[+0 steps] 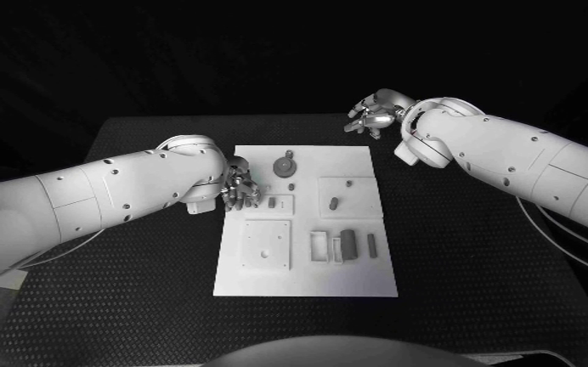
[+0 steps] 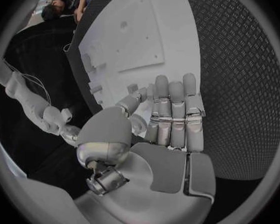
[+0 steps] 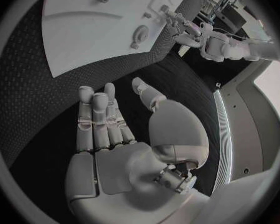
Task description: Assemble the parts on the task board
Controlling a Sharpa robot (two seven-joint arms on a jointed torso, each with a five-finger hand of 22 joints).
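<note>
Head view: no readable writing on the board (image 1: 307, 278). Left hand (image 1: 238, 190) hides its left edge, fingers closed, most likely holding a small part; right hand (image 1: 374, 115), upper right, released.

Black textured table (image 1: 490, 248), white task board (image 1: 307, 278) lying flat on it

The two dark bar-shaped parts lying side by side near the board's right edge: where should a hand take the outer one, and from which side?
Judging from the head view, the outer bar lies flat and lengthwise, apart from the thicker bar beside it. Pinch its long sides near the middle, coming from above. The right hand, open and off the task board, seems better placed than the left hand.
</note>
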